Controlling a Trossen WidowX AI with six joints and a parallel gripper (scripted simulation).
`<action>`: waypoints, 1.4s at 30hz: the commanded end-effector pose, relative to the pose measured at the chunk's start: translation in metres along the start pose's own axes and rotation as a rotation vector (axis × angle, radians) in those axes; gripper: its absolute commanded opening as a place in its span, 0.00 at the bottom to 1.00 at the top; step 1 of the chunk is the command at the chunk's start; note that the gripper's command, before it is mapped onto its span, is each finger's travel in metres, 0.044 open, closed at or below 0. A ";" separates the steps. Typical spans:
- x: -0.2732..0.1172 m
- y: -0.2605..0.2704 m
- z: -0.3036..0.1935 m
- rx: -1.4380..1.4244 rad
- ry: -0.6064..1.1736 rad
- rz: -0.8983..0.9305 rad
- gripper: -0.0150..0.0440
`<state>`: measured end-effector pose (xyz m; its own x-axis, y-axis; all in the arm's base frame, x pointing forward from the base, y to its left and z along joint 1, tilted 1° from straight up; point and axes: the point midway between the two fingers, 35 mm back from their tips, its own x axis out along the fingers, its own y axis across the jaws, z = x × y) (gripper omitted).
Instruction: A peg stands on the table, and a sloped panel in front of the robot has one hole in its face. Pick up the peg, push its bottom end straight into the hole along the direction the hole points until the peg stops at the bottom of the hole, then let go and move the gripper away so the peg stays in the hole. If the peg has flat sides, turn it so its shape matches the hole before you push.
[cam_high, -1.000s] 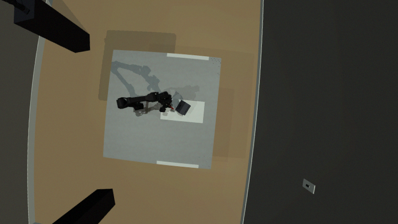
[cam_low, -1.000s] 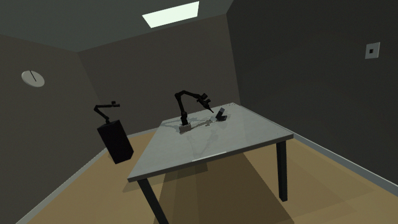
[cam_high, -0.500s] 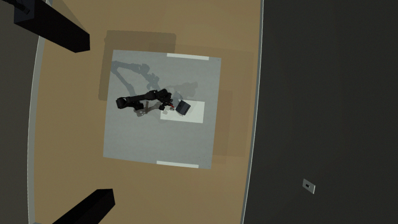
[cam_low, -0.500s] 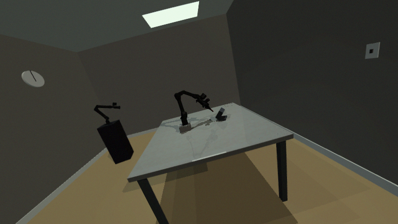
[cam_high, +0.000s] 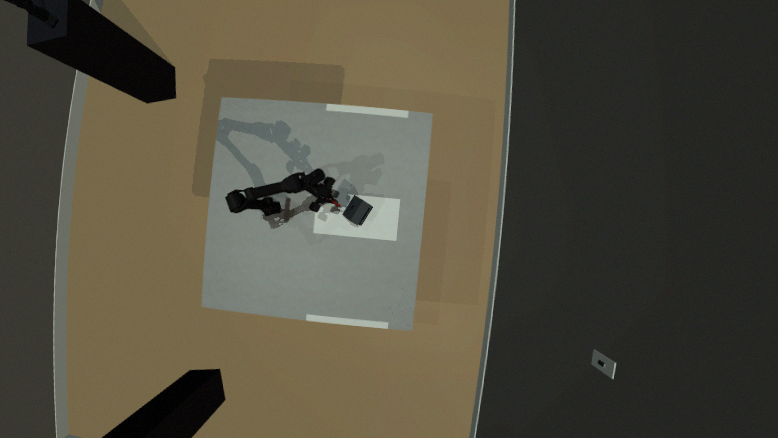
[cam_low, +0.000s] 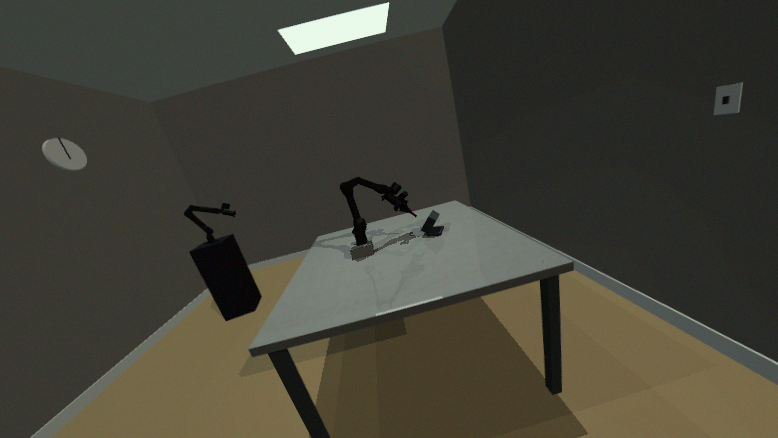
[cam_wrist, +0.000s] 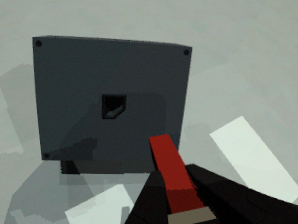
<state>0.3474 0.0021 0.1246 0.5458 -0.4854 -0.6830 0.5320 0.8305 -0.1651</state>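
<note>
A red peg (cam_high: 335, 202) (cam_low: 414, 215) (cam_wrist: 170, 165) with flat sides and a pale band near its held end is in my gripper (cam_wrist: 173, 176). The gripper is shut on it and holds it above the table. The dark grey sloped panel (cam_high: 357, 210) (cam_low: 430, 221) (cam_wrist: 70, 75) stands just beyond the peg's free end. In the wrist view its face shows one hole (cam_wrist: 114, 106), squarish with one cut corner at the lower right. The peg's free end appears lower right of the hole, outside it. Whether the peg touches the panel cannot be told.
The panel's dark base (cam_low: 436, 231) rests on the grey table (cam_high: 272, 272) (cam_low: 462, 266). Small dark screw heads mark the panel's corners. Bright light patches and arm shadows lie on the table around the panel. A black block carrying another arm (cam_low: 209, 211) stands away from the table.
</note>
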 end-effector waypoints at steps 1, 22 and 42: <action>-0.003 0.003 -0.001 0.037 -0.018 0.003 0.25; 0.006 0.016 0.001 0.142 -0.063 0.032 0.25; 0.032 0.023 0.004 0.202 -0.092 0.050 0.25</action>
<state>0.3792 0.0049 0.1063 0.6270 -0.4790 -0.6143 0.6205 0.7839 0.0220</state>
